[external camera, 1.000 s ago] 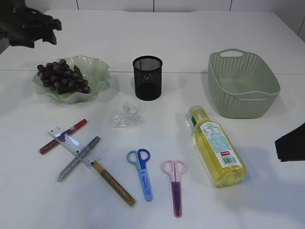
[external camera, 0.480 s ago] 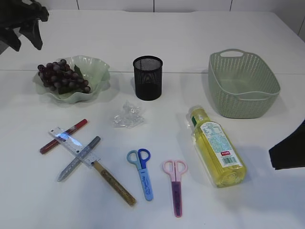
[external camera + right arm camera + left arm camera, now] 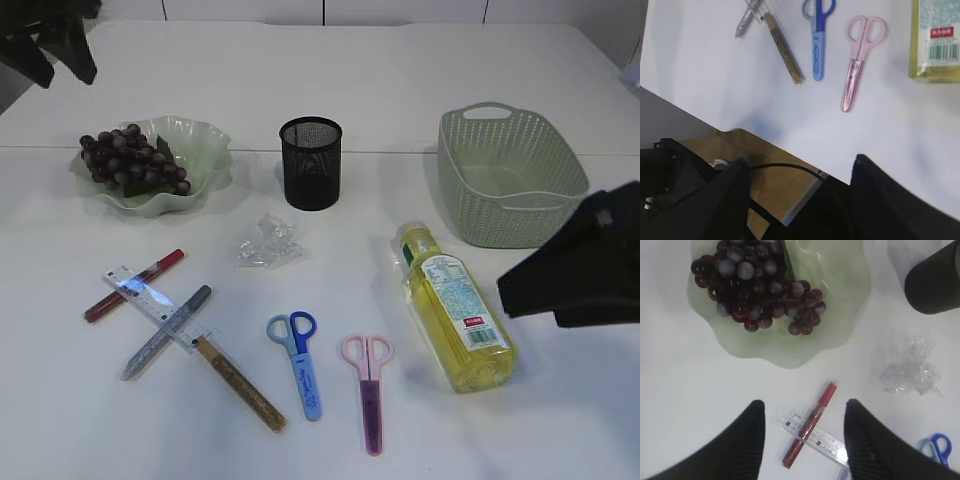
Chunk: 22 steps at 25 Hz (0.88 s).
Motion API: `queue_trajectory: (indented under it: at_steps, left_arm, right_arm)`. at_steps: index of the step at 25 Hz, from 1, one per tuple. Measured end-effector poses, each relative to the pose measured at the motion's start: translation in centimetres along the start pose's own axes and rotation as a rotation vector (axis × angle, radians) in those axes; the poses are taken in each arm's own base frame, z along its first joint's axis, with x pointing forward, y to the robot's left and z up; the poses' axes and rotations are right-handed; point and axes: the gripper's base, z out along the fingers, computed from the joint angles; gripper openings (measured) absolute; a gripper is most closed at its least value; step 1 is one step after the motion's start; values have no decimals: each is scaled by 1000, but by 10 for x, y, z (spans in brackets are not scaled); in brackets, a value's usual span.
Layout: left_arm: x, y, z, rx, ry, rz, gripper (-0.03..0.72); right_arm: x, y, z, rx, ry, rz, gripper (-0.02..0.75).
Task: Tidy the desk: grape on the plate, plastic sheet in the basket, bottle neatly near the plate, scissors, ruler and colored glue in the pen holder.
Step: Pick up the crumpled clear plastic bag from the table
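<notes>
My exterior camera looks down at a slant from the near edge across the whole table (image 3: 330,60), pen holder (image 3: 310,162) mid-frame. My left wrist camera faces straight down from above the table's left part, fairly near, over the plate (image 3: 840,315), grapes (image 3: 755,285), red glue pen (image 3: 810,422) and ruler (image 3: 820,440). My right wrist camera looks down over the near table edge, showing the pink scissors (image 3: 859,60). Both wrist views share the blue scissors (image 3: 818,37); the exterior view contains every object on the table that either shows.

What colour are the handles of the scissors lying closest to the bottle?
Pink. The pink scissors show best in the right wrist view, left of the bottle.
</notes>
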Motion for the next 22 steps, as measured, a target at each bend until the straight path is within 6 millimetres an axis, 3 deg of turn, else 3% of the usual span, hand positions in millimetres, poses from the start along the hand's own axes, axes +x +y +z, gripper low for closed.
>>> queue_trajectory:
  at_steps: [6, 14, 18, 22]
  left_arm:
    - [2, -4, -29, 20, -57, 1, 370]
    - [12, -11, -91, 43, -179, 13, 369]
    - [18, -13, -117, 49, -230, 19, 369]
    - [29, -13, -130, 51, -242, 21, 369]
  right_arm:
    - [-22, 12, -7, -62, -68, -68, 475]
    - [-39, 16, -6, -97, -144, -246, 468]
    - [-54, 25, 12, -68, -52, -306, 459]
    - [-68, 46, 37, 84, 80, -387, 459]
